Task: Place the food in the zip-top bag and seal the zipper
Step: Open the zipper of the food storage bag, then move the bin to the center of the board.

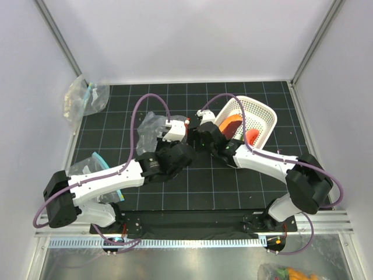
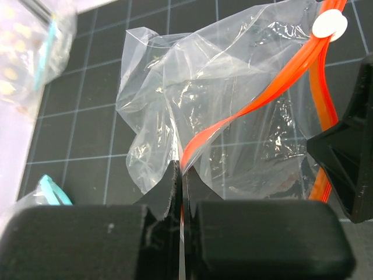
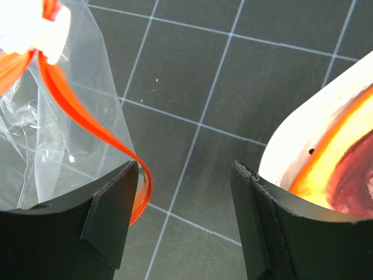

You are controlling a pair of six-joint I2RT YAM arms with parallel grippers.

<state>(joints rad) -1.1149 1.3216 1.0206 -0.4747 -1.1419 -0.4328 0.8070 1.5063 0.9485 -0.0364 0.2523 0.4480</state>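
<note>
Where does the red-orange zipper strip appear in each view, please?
Top external: only a small red bit of the zipper shows, at centre.
Left wrist: diagonal from upper right down into the shut left hand.
Right wrist: left side, curving down to the open right hand.
Shared landmark: black grid mat.

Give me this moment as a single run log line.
left pincer: shut on zipper | right pincer: open, beside zipper | zip-top bag: mouth open | food: pieces in basket
</note>
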